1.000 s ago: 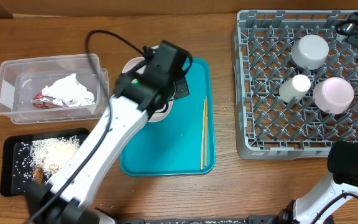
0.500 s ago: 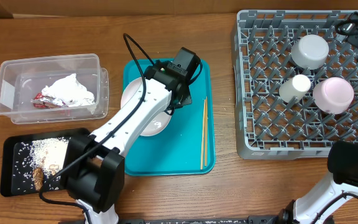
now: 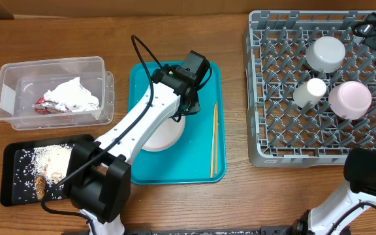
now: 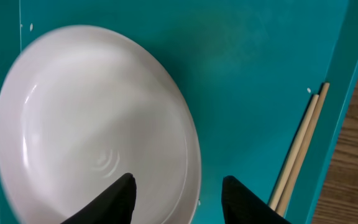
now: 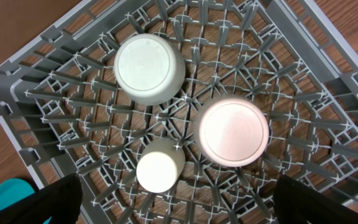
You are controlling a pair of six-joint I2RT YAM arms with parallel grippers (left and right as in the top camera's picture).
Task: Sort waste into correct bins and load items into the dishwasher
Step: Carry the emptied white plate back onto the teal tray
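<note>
Teal plastic of the serving tray [image 3: 175,166] carries the pale plate [image 4: 92,124] and the chopsticks [image 3: 213,140], which lie along its right edge. The left tool [image 4: 178,198] stands with its jaws apart astride the plate's rim, one finger over the plate and the other over bare tray. The right tool [image 5: 179,208] hangs spread wide above the grey rack [image 3: 273,130], where the grey bowl [image 3: 326,53], pink bowl [image 3: 350,99] and white cup [image 3: 310,91] sit among the pegs. At the left of the worktop [image 3: 77,32], the napkin [image 3: 74,96] lies in the clear tub [image 3: 18,68] and rice [image 3: 51,156] in the black tray [image 3: 12,176].

Pale plate [image 4: 98,124] on teal tray [image 4: 260,62], chopsticks [image 4: 300,149] along its right edge, hand [image 4: 178,185] with parted fingers astride the plate's rim
</note>
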